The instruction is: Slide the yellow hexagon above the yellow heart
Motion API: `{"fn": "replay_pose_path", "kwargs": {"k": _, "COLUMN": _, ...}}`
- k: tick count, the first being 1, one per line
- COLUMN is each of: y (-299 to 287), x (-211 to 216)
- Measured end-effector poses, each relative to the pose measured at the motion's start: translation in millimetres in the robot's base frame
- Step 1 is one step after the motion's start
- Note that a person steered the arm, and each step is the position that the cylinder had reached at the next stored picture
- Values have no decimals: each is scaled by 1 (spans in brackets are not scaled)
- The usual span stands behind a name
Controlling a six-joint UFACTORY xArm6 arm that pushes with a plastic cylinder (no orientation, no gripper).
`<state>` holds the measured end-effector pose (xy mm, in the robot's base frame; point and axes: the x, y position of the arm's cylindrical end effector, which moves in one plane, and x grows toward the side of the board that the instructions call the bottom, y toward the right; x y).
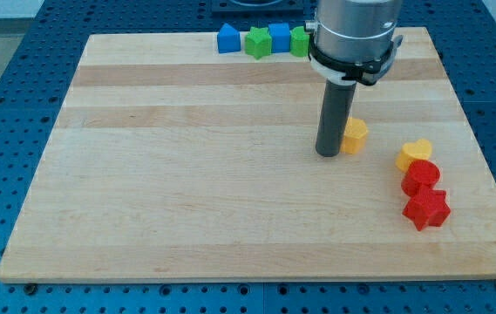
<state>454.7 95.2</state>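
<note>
My tip (pixel 328 154) rests on the wooden board (pixel 186 174), in the right half of the view. I have no fingers or jaws to open or close; the arm ends in a plain dark rod (pixel 335 118) under a wide grey housing (pixel 355 35), and it holds nothing.

The yellow hexagon (pixel 355 135) sits just to the right of my tip, touching the rod's side or very nearly so; the small gap, if any, cannot be made out. The yellow heart (pixel 414 154) lies farther to the right of my tip and slightly lower in the view, apart from the hexagon. Directly below the heart, touching it, is a red round block (pixel 421 177), and below that, also touching, a red star (pixel 427 209). These three form a short column near the board's right edge.

Far above my tip, along the board's top edge, stands a row of blocks: a blue block (pixel 227 38), a green star (pixel 257 42), a second blue block (pixel 279 37) and a green block (pixel 300 40), the last partly hidden behind the housing. The board lies on a blue perforated table (pixel 21 105).
</note>
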Motion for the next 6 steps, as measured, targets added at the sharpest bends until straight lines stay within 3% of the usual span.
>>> {"fn": "replay_pose_path", "kwargs": {"k": 2, "y": 54, "x": -24}}
{"fn": "replay_pose_path", "kwargs": {"k": 4, "y": -25, "x": -45}}
{"fn": "replay_pose_path", "kwargs": {"k": 5, "y": -10, "x": -78}}
{"fn": "replay_pose_path", "kwargs": {"k": 6, "y": 39, "x": -74}}
